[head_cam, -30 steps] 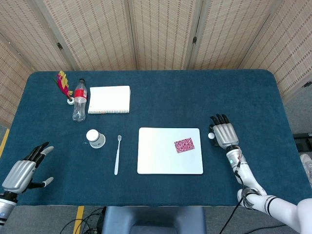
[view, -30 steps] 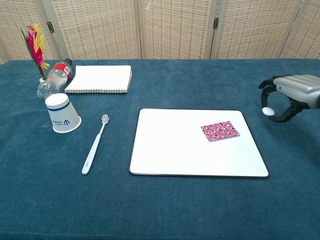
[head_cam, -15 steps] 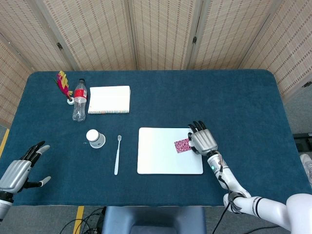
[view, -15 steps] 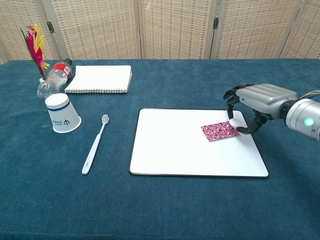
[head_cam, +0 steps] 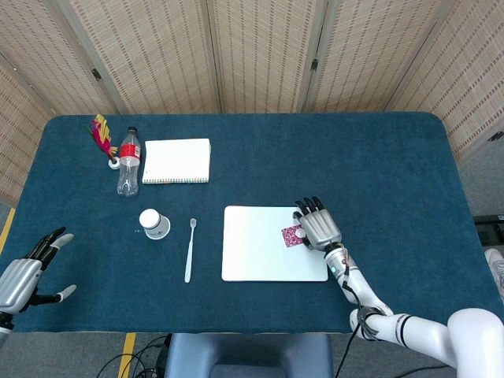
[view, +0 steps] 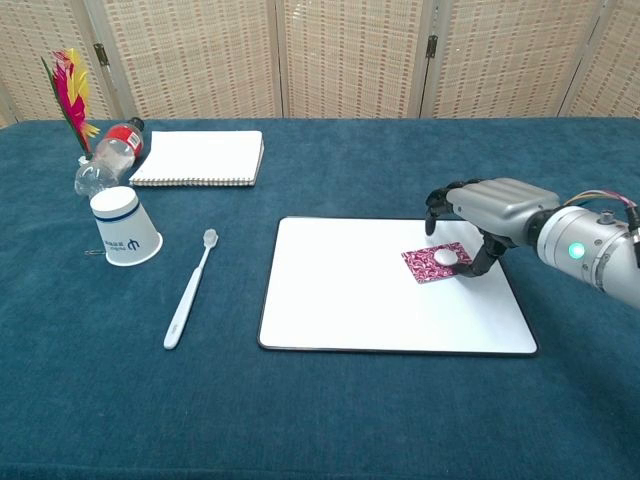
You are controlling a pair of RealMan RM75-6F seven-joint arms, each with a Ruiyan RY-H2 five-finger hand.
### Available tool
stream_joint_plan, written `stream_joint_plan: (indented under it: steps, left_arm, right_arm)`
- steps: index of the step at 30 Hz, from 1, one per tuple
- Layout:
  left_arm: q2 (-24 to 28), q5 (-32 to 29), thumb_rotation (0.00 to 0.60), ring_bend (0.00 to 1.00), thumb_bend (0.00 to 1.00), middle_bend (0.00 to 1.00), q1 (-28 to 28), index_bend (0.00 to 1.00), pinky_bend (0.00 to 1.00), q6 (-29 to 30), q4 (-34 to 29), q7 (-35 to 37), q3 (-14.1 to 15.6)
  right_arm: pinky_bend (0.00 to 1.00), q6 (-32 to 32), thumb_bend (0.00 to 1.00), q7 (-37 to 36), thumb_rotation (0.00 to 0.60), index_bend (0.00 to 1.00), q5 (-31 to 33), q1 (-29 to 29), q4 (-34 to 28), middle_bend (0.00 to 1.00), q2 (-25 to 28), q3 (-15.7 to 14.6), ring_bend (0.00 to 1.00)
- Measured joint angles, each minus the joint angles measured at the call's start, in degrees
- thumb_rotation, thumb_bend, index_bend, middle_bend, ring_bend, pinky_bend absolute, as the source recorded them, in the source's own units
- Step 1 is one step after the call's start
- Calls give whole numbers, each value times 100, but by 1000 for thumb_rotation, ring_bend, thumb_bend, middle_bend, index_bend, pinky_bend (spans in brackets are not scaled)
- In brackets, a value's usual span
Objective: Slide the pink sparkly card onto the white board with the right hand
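Note:
The pink sparkly card [view: 425, 263] [head_cam: 290, 235] lies flat on the right half of the white board [view: 350, 290] [head_cam: 260, 248]. My right hand [view: 478, 212] [head_cam: 316, 227] hovers over the card's right part, fingers curled downward and the small white disc it carried touching the card's top. It grips nothing. My left hand [head_cam: 24, 273] is low at the left table edge in the head view, fingers spread and empty; the chest view does not show it.
A white toothbrush [view: 188, 293] lies left of the board. An upturned paper cup [view: 124, 240], a plastic bottle [view: 105, 155], a feather holder [view: 68, 88] and a spiral notebook [view: 198, 158] sit at the back left. Blue cloth covers the table.
My right hand moved left from off the board's right side to over the card, and the small white disc it carried now touches it. The card has not shifted. My left hand drifted slightly up and left.

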State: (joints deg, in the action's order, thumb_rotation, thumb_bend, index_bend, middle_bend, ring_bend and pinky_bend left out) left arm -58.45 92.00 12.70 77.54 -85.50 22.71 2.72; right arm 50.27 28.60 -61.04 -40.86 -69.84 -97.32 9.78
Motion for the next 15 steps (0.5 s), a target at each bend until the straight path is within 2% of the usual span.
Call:
stream_joint_plan:
  steps: [3,7,10,15]
  left_arm:
    - [-20,-44,600,61,255,24,-5,108,296,-17,-13,-93,-14]
    - [-36,-64,600,61,255,24,-11,108,296,-21,-29,-207,-25]
    - [-54,-79,600,61,255,24,-22,108,296,-5,-54,-325,-35]
    - [-103,-80,600,61,255,24,-49,108,296,25,-148,-667,-37]
  right_arm:
    - [0,50,194,-5,600,36,10,33,-173,34,125,-8,0]
    - [0,296,185,-136,600,31,-76,172,-570,30,403,-15,0]
    - [0,709,180,-320,600,31,-289,412,-983,27,715,-67,0]
    - [0,1893,175,-627,600,31,-974,1115,-1642,27,1372,-378,0]
